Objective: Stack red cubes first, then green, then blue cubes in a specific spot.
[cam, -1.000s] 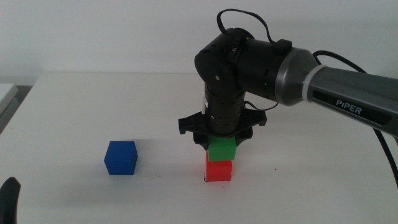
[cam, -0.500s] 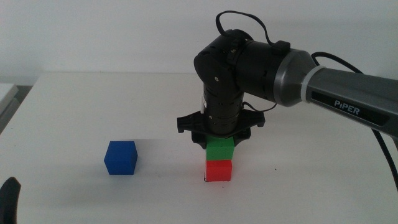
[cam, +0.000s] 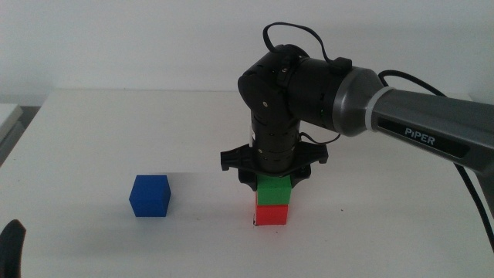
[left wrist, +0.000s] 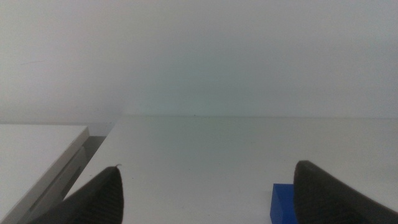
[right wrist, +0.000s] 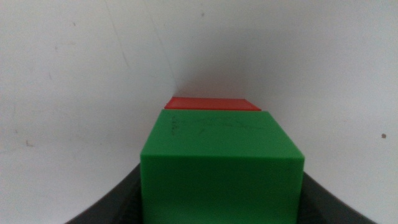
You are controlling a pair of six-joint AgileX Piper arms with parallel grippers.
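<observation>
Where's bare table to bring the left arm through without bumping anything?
Bare table lies behind the blue cube, and between it and the red cube. It is crowded at the stack: the right claw grips the green cube on the red one. The left claw waits at the near-left edge, open.

Mid cam looks down over table (cam: 93,131); right wrist cam sits low, close-up; left looks across it.
</observation>
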